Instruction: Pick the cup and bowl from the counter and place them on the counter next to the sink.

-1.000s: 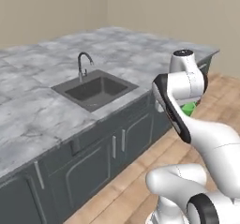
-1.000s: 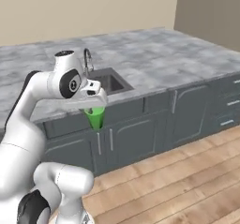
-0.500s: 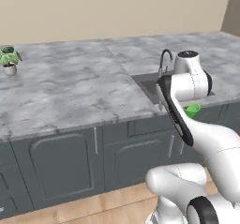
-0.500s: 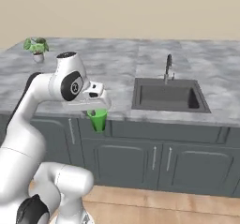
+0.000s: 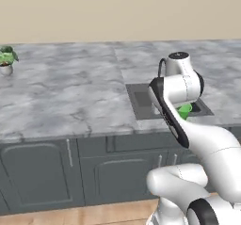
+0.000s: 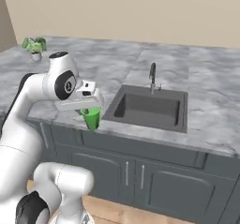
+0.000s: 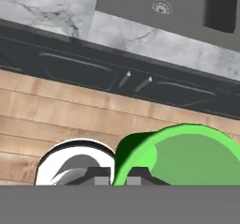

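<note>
The cup [image 6: 91, 117] hangs in the air, pinched at its rim by the fingers [image 6: 87, 108], out in front of the desk's [image 6: 108, 68] front edge and just left of the sink [image 6: 149, 107] in the right base view. It is bright green, upright, with its tapered bottom pointing down past the dark cabinet doors [image 6: 131, 171]. In the hand view the cup's [image 7: 180, 155] open mouth fills the lower right, and the two dark fingers [image 7: 97, 176] sit pressed close together at its left rim, one tip on each side of the wall; the wooden floor [image 7: 56, 110] lies far beneath it. In the left base view a small green patch of the cup [image 5: 184, 111] shows behind the white arm [image 5: 176, 85], against the near edge of the sink [image 5: 143, 104].

The sink is a dark recessed basin with a thin upright faucet [image 6: 152, 75] at its back. A small potted plant [image 6: 34, 46] stands well apart on the far left of the grey-veined desk.
</note>
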